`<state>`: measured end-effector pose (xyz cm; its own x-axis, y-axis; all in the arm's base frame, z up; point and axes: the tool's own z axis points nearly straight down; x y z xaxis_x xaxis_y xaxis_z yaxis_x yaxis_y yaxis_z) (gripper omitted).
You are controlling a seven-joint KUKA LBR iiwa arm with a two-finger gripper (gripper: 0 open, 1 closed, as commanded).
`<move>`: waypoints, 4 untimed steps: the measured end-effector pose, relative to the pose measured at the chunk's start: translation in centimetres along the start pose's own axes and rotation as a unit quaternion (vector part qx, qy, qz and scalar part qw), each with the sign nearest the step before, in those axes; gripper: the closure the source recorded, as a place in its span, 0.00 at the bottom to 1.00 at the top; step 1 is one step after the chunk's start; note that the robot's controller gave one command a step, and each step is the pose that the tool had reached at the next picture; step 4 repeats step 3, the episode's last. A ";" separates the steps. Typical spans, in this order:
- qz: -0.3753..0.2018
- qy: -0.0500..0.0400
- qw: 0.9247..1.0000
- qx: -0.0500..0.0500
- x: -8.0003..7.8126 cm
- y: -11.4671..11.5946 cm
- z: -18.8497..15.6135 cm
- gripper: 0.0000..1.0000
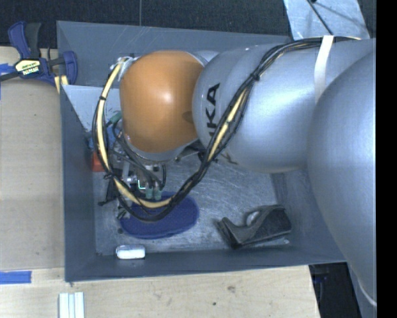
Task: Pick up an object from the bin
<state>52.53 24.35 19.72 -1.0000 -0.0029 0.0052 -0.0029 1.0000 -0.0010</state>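
My gripper (144, 179) is low over the left part of the bin floor, mostly hidden under the arm's wrist. Right beneath and in front of it lies a flat dark blue oval thing (166, 221), whose far edge the gripper and cables cover. A small red-orange thing (96, 161) peeks out at the bin's left wall, just left of the gripper. Nothing shows as held.
A short white cylinder (130, 252) lies at the front left corner of the bin. A black and grey angled tool-like thing (256, 226) rests near the front wall at centre right. The big arm covers the bin's back and right.
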 end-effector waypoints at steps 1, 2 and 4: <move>-0.065 -0.001 0.998 -0.001 -3.5 -6.0 13.0 0.00; -0.065 -0.007 0.998 -0.002 -3.9 -5.7 12.3 1.00; -0.084 -0.009 0.996 -0.001 -4.0 -7.2 -2.7 1.00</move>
